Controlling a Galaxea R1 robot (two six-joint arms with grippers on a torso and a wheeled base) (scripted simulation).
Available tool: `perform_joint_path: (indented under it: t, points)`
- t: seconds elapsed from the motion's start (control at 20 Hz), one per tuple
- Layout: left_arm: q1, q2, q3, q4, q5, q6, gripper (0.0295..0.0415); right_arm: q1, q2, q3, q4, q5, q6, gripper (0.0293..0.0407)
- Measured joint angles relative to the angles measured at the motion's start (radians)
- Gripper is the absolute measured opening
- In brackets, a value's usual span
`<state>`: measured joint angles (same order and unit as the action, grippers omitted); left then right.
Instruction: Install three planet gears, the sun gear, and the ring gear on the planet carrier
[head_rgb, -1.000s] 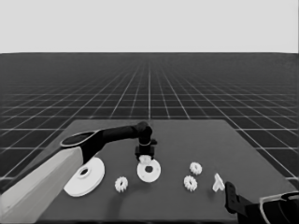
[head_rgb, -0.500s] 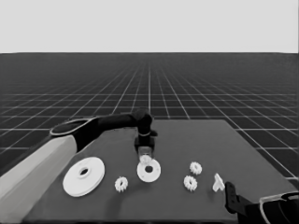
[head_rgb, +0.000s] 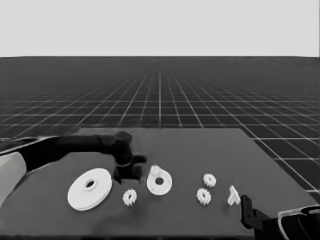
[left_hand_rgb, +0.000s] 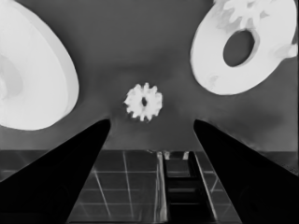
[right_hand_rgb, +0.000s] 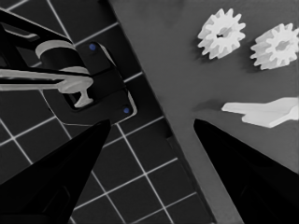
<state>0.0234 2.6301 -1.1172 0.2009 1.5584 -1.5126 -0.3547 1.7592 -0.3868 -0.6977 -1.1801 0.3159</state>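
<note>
So the left gripper (head_rgb: 129, 172) has swung away from the smaller round part (head_rgb: 159, 182) since half a second ago and now sits low over the table (head_rgb: 200, 150) between it and the larger round part (head_rgb: 90, 188), fingers spread wide and holding nothing. The smaller round part, near the middle of the table toward the front edge, now has one gear (left_hand_rgb: 244, 10) seated on it, so that looks like the first planet gear dropped off. Right below the open fingers lies another loose gear (left_hand_rgb: 144, 101), close to the front edge, probably the next pickup. Two more gears (head_rgb: 209, 179) (head_rgb: 203, 196) and the thin white piece (head_rgb: 233, 195) wait toward the front right corner. The right gripper (right_hand_rgb: 149, 140) is parked off that corner, fingers apart, empty. Larger round part untouched near the front left, so plenty left to do
</note>
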Motion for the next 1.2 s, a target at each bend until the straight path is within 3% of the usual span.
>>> perform_joint_path:
  t: [0.3, 0.35, 0.45, 0.8, 0.9, 1.2]
  points:
    - [0.006, -0.047, 0.063, 0.007, 0.003, -0.011, 0.0385, 0.0, 0.0, 0.0, 0.0, 0.0, 0.0, 0.0385]
    - [0.1, -0.04, 0.027, 0.109, -0.007, 0.016, 0.0385, 0.0, 0.0, 0.0, 0.0, 0.0, 0.0, 0.0385]
    - [0.198, -0.027, -0.032, 0.197, -0.031, 0.055, 0.0385, 0.0, 0.0, 0.0, 0.0, 0.0, 0.0, 0.0385]
    - [0.239, -0.017, -0.071, 0.237, -0.05, 0.079, 0.0385, 0.0, 0.0, 0.0, 0.0, 0.0, 0.0, 0.0385]
    - [0.24, -0.017, -0.072, 0.238, -0.05, 0.079, 0.0314, 0.0, 0.0, 0.0, 0.0, 0.0, 0.0, 0.0385]
    - [0.24, -0.016, -0.072, 0.238, -0.05, 0.079, 0.0312, 0.0, 0.0, 0.0, 0.0, 0.0, 0.0, 0.0385]
